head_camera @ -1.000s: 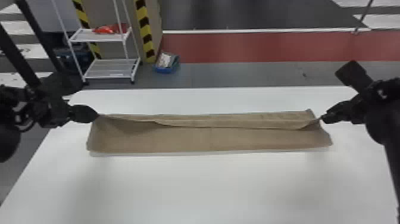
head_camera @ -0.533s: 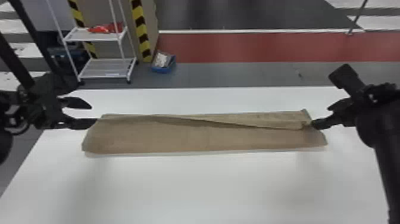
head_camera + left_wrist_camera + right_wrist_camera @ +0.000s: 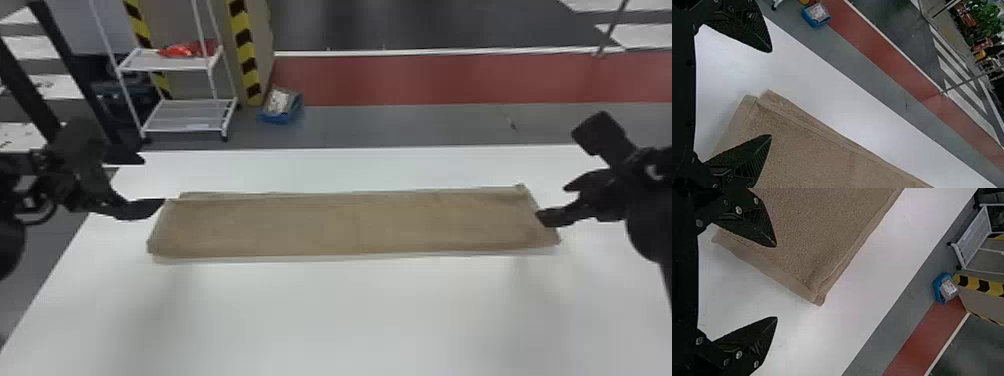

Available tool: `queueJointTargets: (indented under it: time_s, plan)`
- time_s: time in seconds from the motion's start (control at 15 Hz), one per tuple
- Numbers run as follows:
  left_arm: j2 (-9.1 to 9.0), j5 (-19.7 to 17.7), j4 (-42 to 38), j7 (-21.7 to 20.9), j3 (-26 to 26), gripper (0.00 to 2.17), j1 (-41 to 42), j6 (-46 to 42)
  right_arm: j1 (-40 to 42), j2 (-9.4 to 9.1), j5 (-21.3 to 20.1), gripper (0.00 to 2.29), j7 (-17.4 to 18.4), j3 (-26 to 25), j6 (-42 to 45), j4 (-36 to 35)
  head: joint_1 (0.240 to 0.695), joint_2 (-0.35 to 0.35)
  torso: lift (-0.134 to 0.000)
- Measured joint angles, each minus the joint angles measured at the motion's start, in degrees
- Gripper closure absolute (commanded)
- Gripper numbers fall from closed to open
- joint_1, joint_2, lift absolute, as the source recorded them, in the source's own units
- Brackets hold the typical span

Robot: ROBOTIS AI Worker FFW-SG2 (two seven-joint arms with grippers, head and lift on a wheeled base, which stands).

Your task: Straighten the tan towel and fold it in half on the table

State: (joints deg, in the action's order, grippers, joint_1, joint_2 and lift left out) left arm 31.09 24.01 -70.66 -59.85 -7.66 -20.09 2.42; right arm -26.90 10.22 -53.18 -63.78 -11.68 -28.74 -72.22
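Note:
The tan towel [image 3: 350, 225] lies as a long flat folded strip across the white table [image 3: 340, 315], its layers slightly offset along the far edge. My left gripper [image 3: 145, 182] stands open at the strip's left end, one finger beside the far left corner. At the right end is my right gripper [image 3: 555, 202], also open, its nearer finger over the towel's end. In the left wrist view the left gripper [image 3: 770, 94] has the towel's corner [image 3: 760, 102] between its spread fingers, ungripped. The right wrist view has the right gripper [image 3: 776, 282] open with the towel's end edge between its fingers, ungripped.
Beyond the table's far edge, a white wire rack [image 3: 190, 115] and a blue bin [image 3: 282, 107] stand on the floor near a yellow-black striped post [image 3: 245, 55]. Bare tabletop lies in front of and behind the towel.
The raised top layer has settled flat over the strip. Both grippers have opened and let go of the towel, and the right one sits slightly nearer the table's front edge.

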Motion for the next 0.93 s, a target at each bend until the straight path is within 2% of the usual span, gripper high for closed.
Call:
queueJointTargets:
  time_s: [0.27, 0.4, 0.6, 0.93]
  plan:
    - [-0.22, -1.7, -3.0, 0.1, -2.4, 0.12, 2.8, 0.2, -0.5, -1.27, -0.6, 0.27, 4.2, 0.9, -1.1, 0.0, 0.695, 0.053, -0.123]
    - [-0.20, -4.7, -5.2, 0.0, -4.8, 0.12, 4.6, 1.3, -1.2, -1.42, 0.2, 0.23, 5.8, 0.8, -4.2, 0.1, 0.695, 0.052, -0.123]
    - [0.00, -8.9, -7.7, 0.1, -7.3, 0.12, 6.2, 4.6, -1.7, -1.37, 3.9, 0.20, 6.7, -0.9, -9.7, -0.3, 0.695, 0.051, -0.123]
    - [-0.26, -13.5, -8.2, 2.9, -7.6, 0.15, 6.6, 10.1, -1.8, -1.34, 11.5, 0.14, 9.6, -5.4, -18.6, -1.5, 0.695, 0.039, -0.123]
